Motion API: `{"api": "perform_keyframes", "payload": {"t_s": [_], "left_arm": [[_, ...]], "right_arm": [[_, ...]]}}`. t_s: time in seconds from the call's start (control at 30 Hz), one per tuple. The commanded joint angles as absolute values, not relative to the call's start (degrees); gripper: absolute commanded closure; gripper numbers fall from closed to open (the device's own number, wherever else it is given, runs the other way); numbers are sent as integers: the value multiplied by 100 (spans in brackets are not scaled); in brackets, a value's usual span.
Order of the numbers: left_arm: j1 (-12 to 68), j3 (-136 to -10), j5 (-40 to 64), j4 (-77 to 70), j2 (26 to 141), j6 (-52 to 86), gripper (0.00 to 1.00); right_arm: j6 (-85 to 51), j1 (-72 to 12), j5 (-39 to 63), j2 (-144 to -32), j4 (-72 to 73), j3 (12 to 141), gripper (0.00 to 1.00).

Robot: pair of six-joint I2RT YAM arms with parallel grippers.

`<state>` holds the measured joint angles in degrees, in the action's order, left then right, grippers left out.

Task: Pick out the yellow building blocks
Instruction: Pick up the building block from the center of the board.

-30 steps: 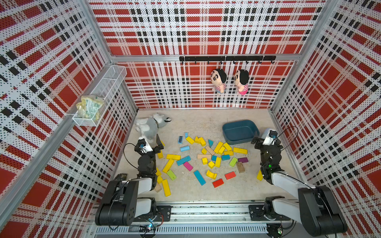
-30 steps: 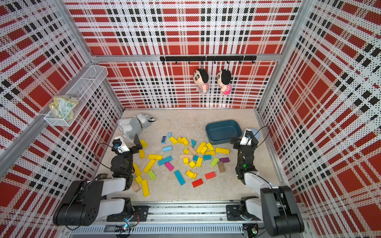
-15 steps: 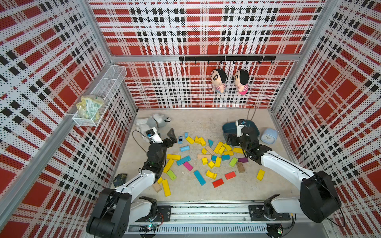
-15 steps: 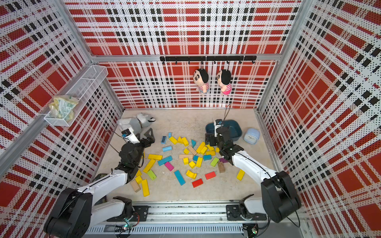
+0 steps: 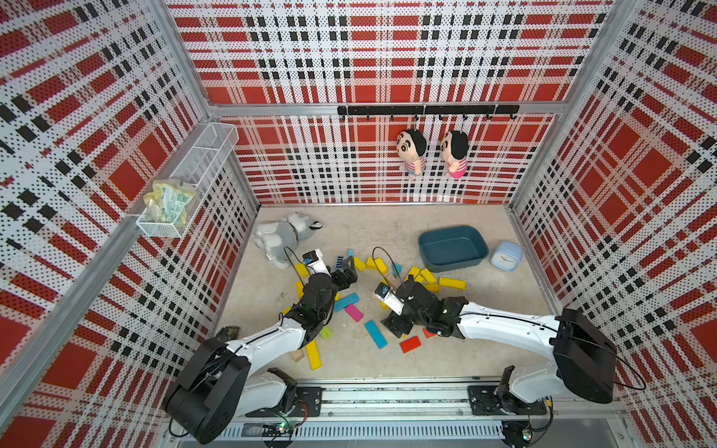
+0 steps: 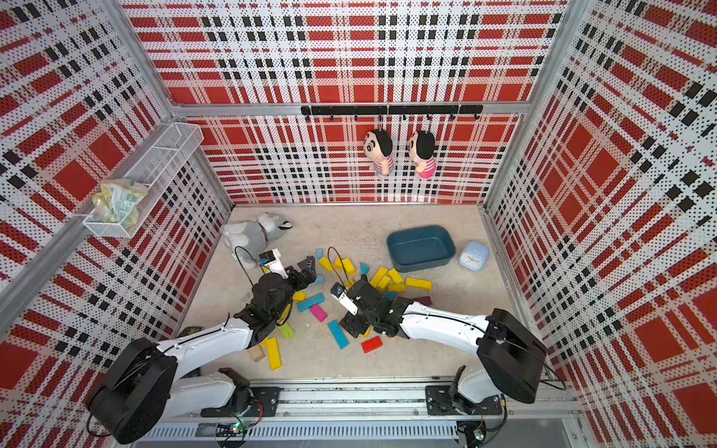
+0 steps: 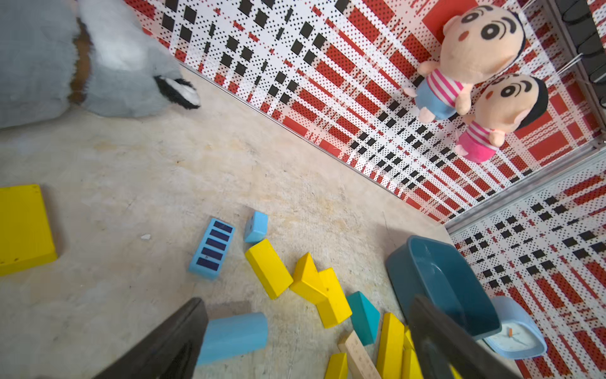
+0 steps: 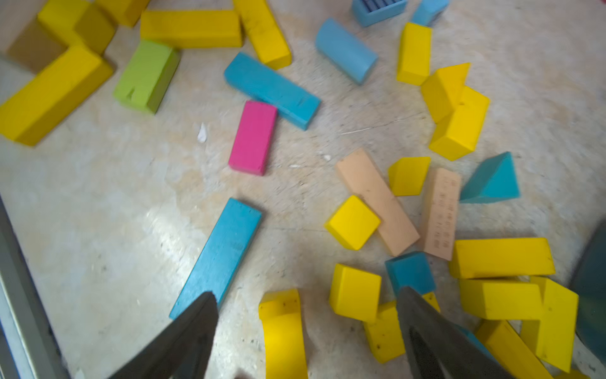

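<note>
Has the yellow building blocks (image 5: pixel 452 283) strewn over the middle of the table (image 5: pixel 388 225), mixed with blue, pink, red and green pieces (image 5: pixel 375 333), just short of the teal bin (image 5: pixel 454 267) by the back right corner. Hangs the left gripper (image 7: pixel 306 300) wide open and empty, one finger (image 7: pixel 170 341) beside a light-blue cylinder (image 7: pixel 232 336). Sets the right gripper (image 8: pixel 305 292) open as well, gripping nothing, its fingers (image 8: pixel 183 334) either side of a yellow arch (image 8: pixel 283 328) lying toward the front edge.
</note>
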<state>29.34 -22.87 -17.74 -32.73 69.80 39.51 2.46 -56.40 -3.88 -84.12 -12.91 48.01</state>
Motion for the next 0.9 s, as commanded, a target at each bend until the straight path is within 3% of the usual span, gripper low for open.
{"api": "perform_keyframes", "payload": {"t_s": [0.0,0.37,0.57,0.87], "left_arm": [[2940,-2067,-2028,-3156,6689,4263,2],[2819,-1841,-2112,-2971,6104,4298,2],[2707,-1758,-2078,-2962,5942,4293,2],[2518,-1790,-1895,-2962,6055,4228,2]], "right_arm": [[831,-5687,-298,-8765,-1677,4979,15],[888,-5684,-422,-9502,-1758,5225,20],[879,-5687,-414,-9812,-1837,5334,29],[724,-5687,-413,-9397,-1994,5415,30]]}}
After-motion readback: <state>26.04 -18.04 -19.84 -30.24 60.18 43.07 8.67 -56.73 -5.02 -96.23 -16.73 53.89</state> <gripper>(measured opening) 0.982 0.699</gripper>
